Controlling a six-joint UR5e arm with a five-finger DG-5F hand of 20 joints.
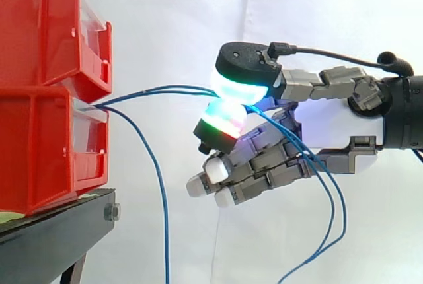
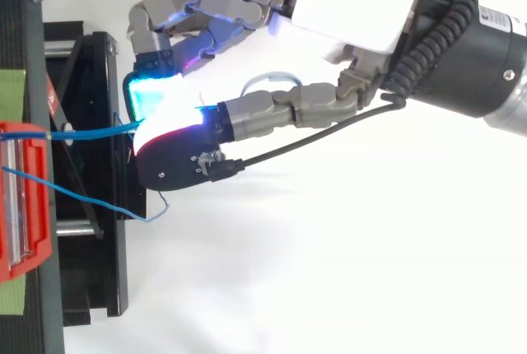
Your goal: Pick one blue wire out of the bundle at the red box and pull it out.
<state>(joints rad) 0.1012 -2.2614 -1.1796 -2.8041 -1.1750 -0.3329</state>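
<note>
Thin blue wires (image 1: 158, 90) run out of the front of the lower red box (image 1: 46, 145) toward the right. The hand (image 1: 344, 125) comes in from the right and pinches these wires between two glowing pads (image 1: 234, 89), cyan above and green-red below, a short way from the box. Behind the pinch the wires hang down in loops (image 1: 330, 224). Another blue wire (image 1: 155, 185) drops from the box straight down. From above, the blue wires (image 2: 90, 132) stretch from the red box (image 2: 25, 197) to the hand (image 2: 346, 8), and a separate blue wire (image 2: 90, 197) sags lower.
A second red box (image 1: 53, 26) is stacked on the lower one. Both rest on a black stand (image 1: 53, 231). A white curtain (image 1: 172, 26) hangs behind.
</note>
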